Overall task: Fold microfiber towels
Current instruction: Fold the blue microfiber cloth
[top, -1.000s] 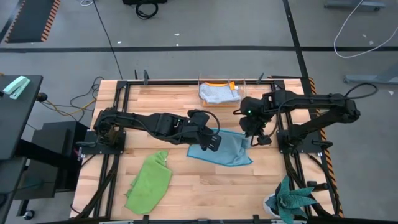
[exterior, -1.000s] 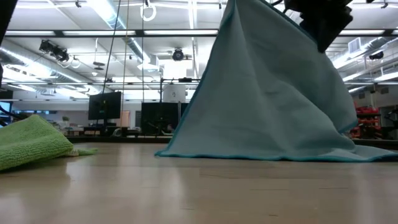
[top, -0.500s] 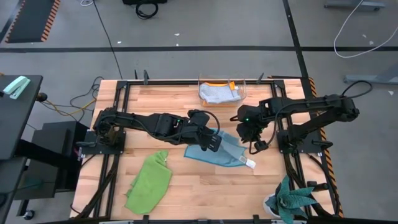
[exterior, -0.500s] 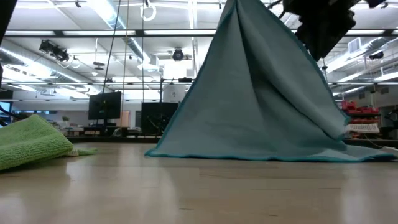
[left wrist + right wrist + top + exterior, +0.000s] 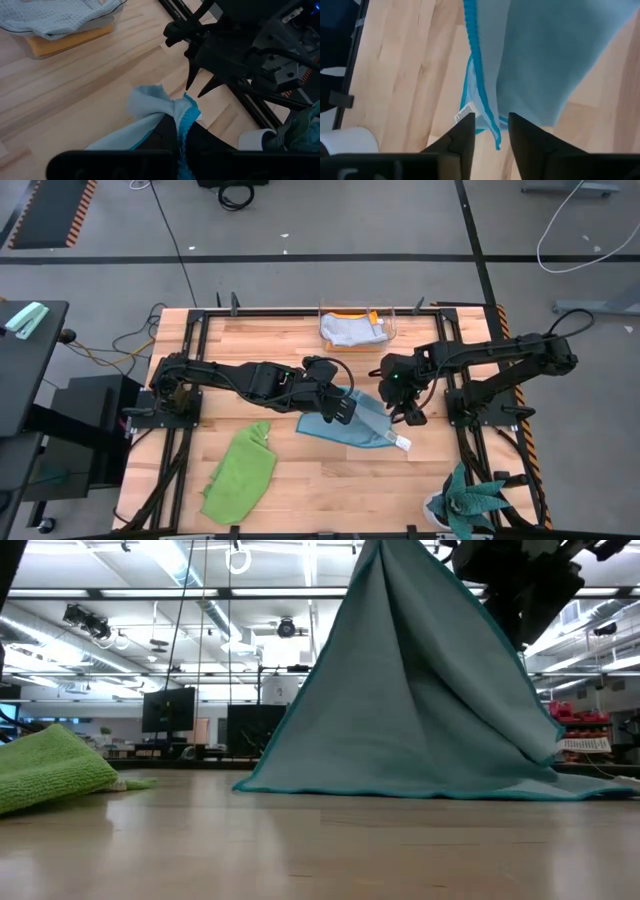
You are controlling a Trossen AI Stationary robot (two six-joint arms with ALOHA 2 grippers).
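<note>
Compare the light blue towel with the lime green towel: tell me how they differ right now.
1. The light blue towel is pinched at one corner by the left tool, shut on it; the lime green towel is held by nothing.
2. In the low view the blue one rises in a tall tent shape, while the green one lies in a low heap.
3. The blue one sits mid-table near the right tool, the green one near the front left.

Both are unfolded.

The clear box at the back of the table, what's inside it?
In the clear box a grey towel lies on top of an orange-yellow towel. Only the orange-yellow one's edge peeks out; the rest is covered, and so is anything underneath.
</note>
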